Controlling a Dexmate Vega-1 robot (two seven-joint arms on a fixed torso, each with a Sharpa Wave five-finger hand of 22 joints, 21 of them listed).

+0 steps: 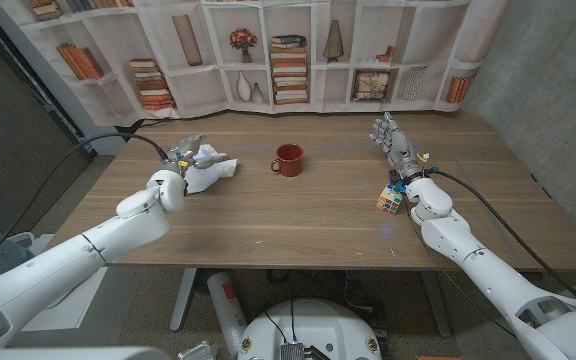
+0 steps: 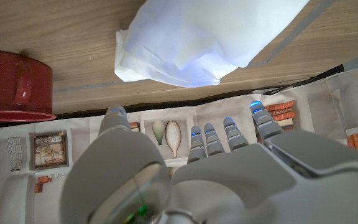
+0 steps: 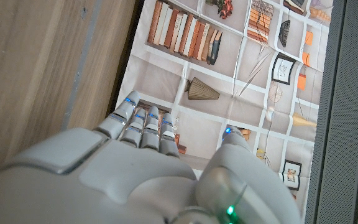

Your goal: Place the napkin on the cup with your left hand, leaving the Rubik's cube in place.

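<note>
Napkin [image 1: 208, 168] (white, crumpled) lies at the left hand [image 1: 182, 157], whose fingers [image 2: 213, 138] hold nothing.

Even, soft overhead light is covering the table [image 1: 298, 215], with faint shadows only. The napkin [image 2: 204, 37] is glaring white in the left wrist view. Both wrist views are showing the nearest hand surfaces blurred.

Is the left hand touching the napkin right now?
Cannot tell. In the head view the left hand overlaps the napkin, hiding any contact. In the left wrist view the fingertips sit close to the napkin, but neither gap nor contact is plain.
</note>
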